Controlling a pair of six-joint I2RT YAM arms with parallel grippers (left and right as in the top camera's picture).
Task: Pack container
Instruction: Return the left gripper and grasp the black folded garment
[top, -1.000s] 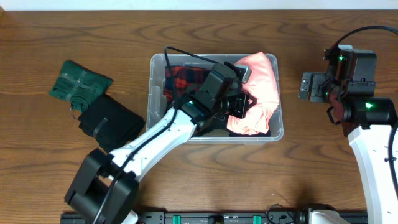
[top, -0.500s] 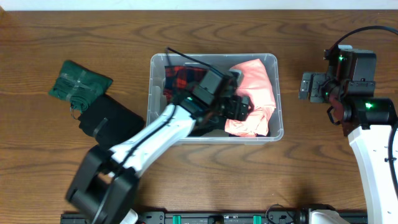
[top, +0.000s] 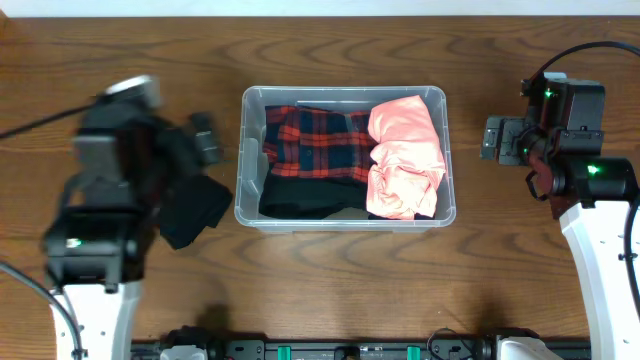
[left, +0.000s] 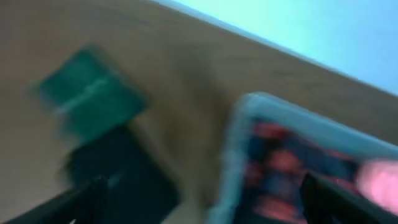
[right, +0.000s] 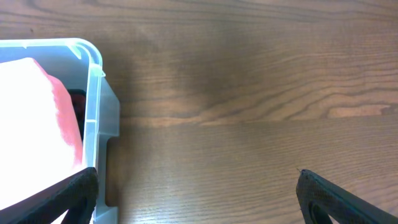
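The clear container (top: 340, 92) stands mid-table holding a red plaid cloth (top: 318, 135), a pink cloth (top: 405, 155) and a black cloth (top: 305, 195). My left gripper (top: 205, 140) is blurred, left of the container and outside it. In the left wrist view my left gripper (left: 205, 205) is open and holds nothing, with the container's rim (left: 239, 137) below it. My right gripper (top: 495, 140) hangs right of the container. In the right wrist view my right gripper (right: 199, 199) is open over bare wood beside the container wall (right: 93, 106).
A black folded cloth (top: 195, 212) lies on the table left of the container, partly under my left arm. A green folded cloth (left: 87, 99) lies beyond it, in the left wrist view only. Bare wood surrounds the container on its other sides.
My left gripper opened, let go of the pink cloth inside the container and swung out fast to the left. The right arm has not moved.
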